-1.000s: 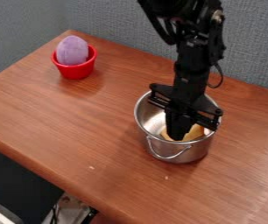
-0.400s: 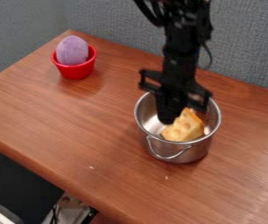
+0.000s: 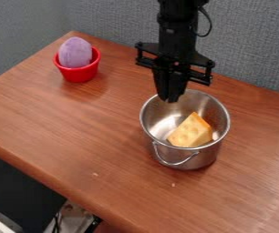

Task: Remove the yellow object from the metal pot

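Above the pot's far rim hangs the gripper (image 3: 172, 92), pointing down and holding nothing; its jaw gap can't be made out. The yellow object (image 3: 193, 129) lies inside the metal pot (image 3: 185, 133) on the wooden table (image 3: 56, 123).
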You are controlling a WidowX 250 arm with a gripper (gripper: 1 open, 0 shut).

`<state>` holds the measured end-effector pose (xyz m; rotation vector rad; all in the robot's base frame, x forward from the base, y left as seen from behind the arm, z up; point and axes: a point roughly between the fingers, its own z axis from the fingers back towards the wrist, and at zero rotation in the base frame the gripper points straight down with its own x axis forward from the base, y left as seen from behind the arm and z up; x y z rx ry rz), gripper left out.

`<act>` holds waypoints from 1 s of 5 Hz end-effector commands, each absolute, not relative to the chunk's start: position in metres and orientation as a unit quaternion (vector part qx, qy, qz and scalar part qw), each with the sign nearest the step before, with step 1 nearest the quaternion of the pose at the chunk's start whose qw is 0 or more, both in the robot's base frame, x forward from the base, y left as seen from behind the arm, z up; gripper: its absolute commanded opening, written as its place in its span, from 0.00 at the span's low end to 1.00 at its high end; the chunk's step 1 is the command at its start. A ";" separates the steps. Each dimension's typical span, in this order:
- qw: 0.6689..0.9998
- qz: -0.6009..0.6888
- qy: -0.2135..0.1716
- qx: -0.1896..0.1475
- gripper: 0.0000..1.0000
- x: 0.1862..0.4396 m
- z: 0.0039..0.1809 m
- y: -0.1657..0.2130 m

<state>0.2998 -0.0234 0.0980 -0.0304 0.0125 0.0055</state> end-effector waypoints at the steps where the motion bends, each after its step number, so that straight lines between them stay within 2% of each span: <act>1: 1.000 0.001 -0.024 -0.018 1.00 0.298 0.110 -0.023; 5: 0.999 -0.029 -0.010 -0.013 1.00 0.295 0.068 -0.039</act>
